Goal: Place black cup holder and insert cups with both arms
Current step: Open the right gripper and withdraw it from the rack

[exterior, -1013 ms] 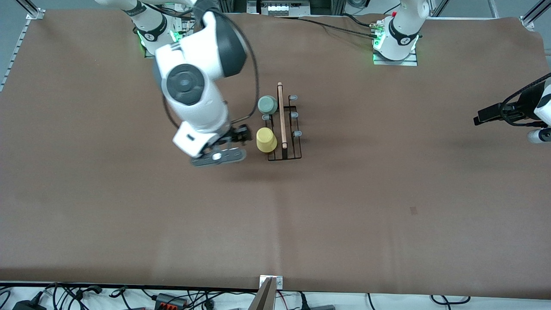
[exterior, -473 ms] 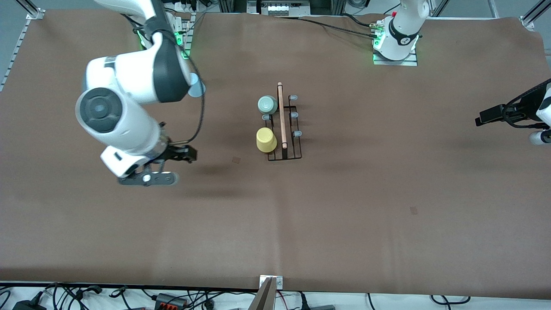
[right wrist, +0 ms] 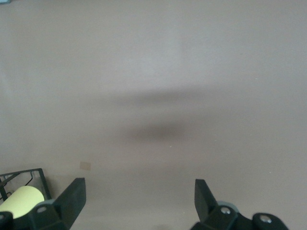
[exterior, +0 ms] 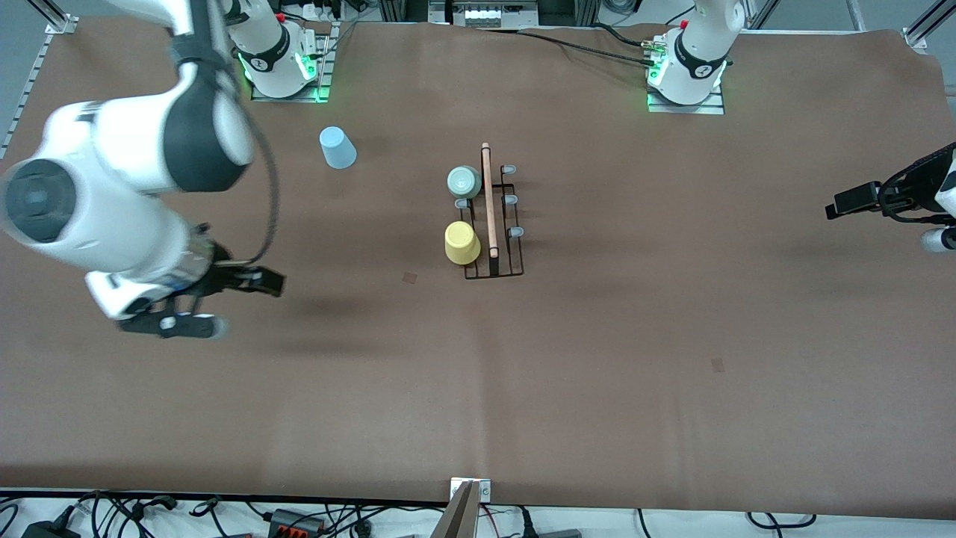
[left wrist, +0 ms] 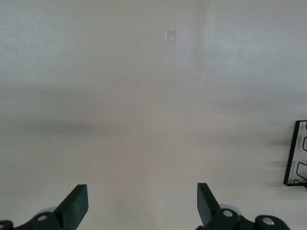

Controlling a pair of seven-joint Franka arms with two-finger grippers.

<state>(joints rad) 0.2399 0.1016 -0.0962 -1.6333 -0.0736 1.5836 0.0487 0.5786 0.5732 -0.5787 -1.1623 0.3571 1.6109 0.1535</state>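
The black cup holder (exterior: 494, 258) stands at the middle of the table, its wooden rod (exterior: 488, 200) on top. A pale green cup (exterior: 464, 181) and a yellow cup (exterior: 462, 243) sit on its pegs on the side toward the right arm's end. The light blue cup (exterior: 337, 147) stands alone on the table near the right arm's base. My right gripper (exterior: 263, 282) is open and empty over bare table toward the right arm's end; its wrist view (right wrist: 139, 194) shows the yellow cup (right wrist: 21, 197). My left gripper (exterior: 840, 203) waits open and empty (left wrist: 142, 201) over the left arm's end.
Brown mat (exterior: 597, 359) covers the table. Three pegs (exterior: 511, 200) on the rack's side toward the left arm's end are bare. A corner of the rack (left wrist: 296, 153) shows in the left wrist view. Cables lie along the table's near edge (exterior: 224, 515).
My right arm has swung away from the rack toward the right arm's end of the table, open and empty, uncovering the light blue cup. The left arm has barely moved.
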